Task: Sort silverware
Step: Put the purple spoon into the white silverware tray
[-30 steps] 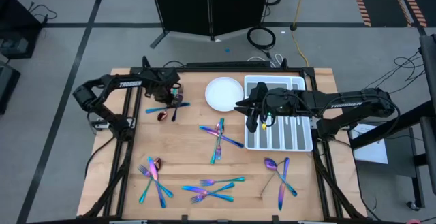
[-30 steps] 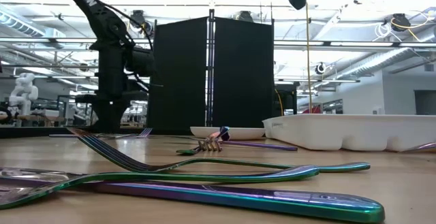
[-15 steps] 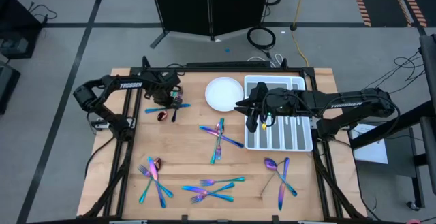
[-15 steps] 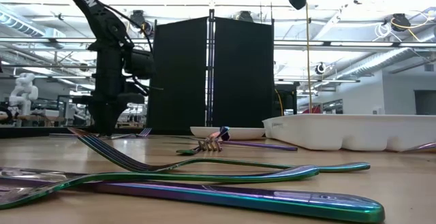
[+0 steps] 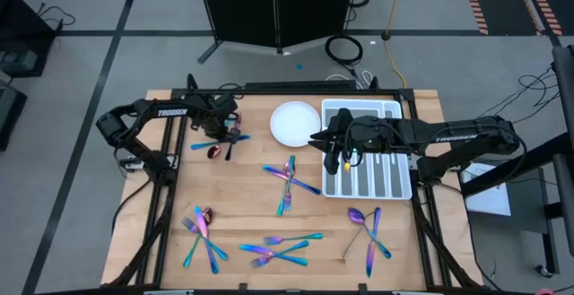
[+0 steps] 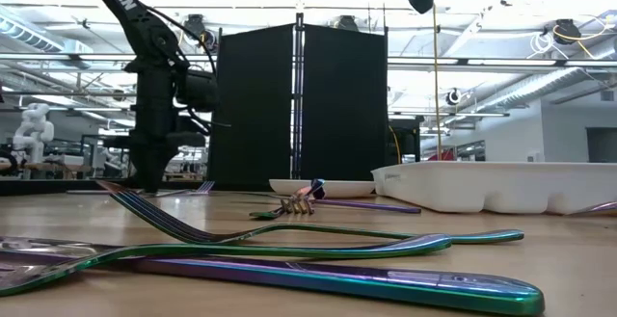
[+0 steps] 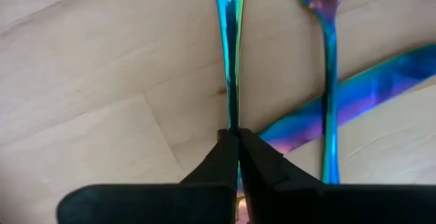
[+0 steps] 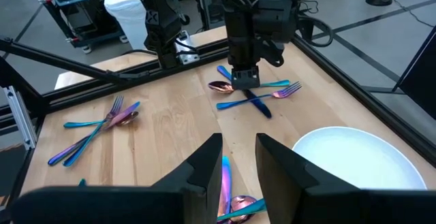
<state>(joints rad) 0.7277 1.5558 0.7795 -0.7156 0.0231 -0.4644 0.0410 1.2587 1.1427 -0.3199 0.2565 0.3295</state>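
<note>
You had the left gripper [image 5: 224, 132] down at the table's ten o'clock, its dark fingers [image 7: 225, 157] clenched on the slim teal-blue iridescent metal handle [image 7: 229, 54] lying on the pale wooden table [image 5: 242, 187] beside a pink-bowled spoon [image 7: 325, 60] and a blue knife [image 7: 368, 88]; your right gripper [image 5: 334, 159] hovered at two o'clock over the white compartmented tray [image 5: 395, 186], fingers parted, grasping nothing; the other silverware lay scattered across the middle and from four to eight o'clock.

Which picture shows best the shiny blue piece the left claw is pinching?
The left wrist view: the left gripper is shut on the blue utensil's handle, seen close up. The high view shows it tiny under the gripper; the right wrist view from afar; the low view hides it.
</note>
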